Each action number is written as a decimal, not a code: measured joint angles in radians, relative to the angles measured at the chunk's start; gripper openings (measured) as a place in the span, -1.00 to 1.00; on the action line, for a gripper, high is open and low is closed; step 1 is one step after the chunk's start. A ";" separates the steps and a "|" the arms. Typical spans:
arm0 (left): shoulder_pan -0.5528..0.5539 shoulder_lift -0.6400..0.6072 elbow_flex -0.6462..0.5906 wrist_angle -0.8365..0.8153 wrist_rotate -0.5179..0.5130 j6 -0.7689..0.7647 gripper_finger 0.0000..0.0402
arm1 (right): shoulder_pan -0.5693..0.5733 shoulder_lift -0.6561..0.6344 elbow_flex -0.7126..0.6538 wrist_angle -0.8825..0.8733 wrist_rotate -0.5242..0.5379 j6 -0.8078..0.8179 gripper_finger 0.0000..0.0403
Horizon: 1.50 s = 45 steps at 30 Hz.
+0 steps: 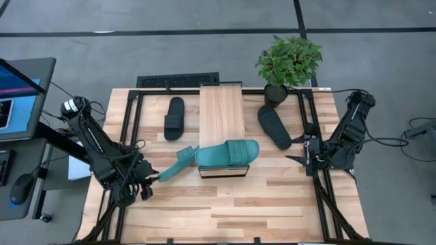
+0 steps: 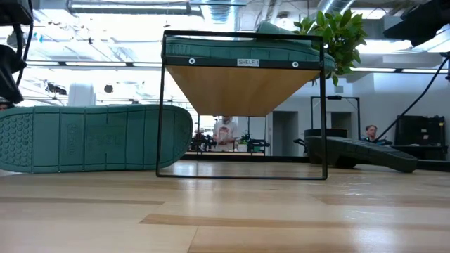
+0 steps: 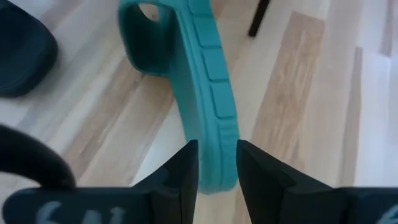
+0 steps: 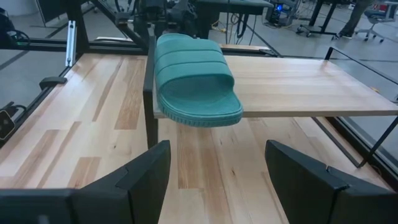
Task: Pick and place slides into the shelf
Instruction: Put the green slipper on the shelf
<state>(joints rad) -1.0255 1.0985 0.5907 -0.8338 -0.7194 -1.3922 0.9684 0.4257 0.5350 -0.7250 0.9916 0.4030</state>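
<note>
Left gripper (image 1: 155,178): part open, just above the end of a teal slide (image 1: 178,164), near the table's (image 1: 272,204) left edge, beside the shelf (image 1: 221,109).
Right gripper (image 1: 294,160): fingers spread, empty, near the right edge.
Second teal slide (image 1: 228,152): lies across the shelf's front end.
Black slides (image 1: 174,117): on the table either side of the shelf, toward the back edge.

You're looking at two matte black arms, the left arm (image 1: 102,153) and the right arm (image 1: 344,136), built from chunky jointed segments with thin black cables draped along them. Your wrist views show flat, wedge-shaped dark fingers (image 4: 140,177), with faint pale lettering on the left housing.
</note>
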 joint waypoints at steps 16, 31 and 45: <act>0.035 0.000 0.000 -0.013 0.028 -0.031 0.14 | 0.000 0.000 0.000 0.002 0.000 0.000 0.27; 0.035 0.140 -0.001 0.084 0.121 -0.063 0.14 | 0.000 0.000 0.000 0.002 -0.026 0.008 0.27; 0.074 0.358 -0.001 0.101 0.136 -0.074 0.14 | 0.000 0.000 0.000 0.002 -0.025 0.008 0.27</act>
<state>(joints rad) -0.9514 1.4569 0.5900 -0.7324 -0.5835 -1.4666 0.9684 0.4256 0.5350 -0.7227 0.9668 0.4114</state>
